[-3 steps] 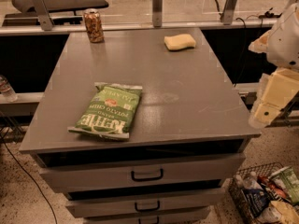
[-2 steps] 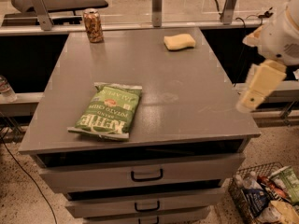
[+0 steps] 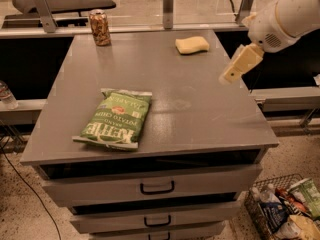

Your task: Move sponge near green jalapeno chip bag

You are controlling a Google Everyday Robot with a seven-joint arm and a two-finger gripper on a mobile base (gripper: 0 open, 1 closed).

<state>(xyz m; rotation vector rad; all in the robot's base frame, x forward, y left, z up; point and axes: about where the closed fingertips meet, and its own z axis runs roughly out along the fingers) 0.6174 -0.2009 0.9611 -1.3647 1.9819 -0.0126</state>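
The pale yellow sponge (image 3: 192,45) lies flat near the far right of the grey tabletop (image 3: 165,84). The green jalapeno chip bag (image 3: 115,118) lies flat at the front left, its white "Kettle" lettering toward the front edge. My gripper (image 3: 235,69) hangs from the white arm (image 3: 285,14) over the table's right edge, a little right of and nearer than the sponge, not touching it. It holds nothing.
A brown drink can (image 3: 100,27) stands upright at the far left corner. Drawers (image 3: 157,186) are below the tabletop. A wire basket (image 3: 285,209) of packaged snacks sits on the floor at the lower right. Metal rails run behind the table.
My arm and gripper have moved farther back and left, from beside the table's right front corner to over its right edge, closer to the sponge. The sponge, bag and can have not moved.
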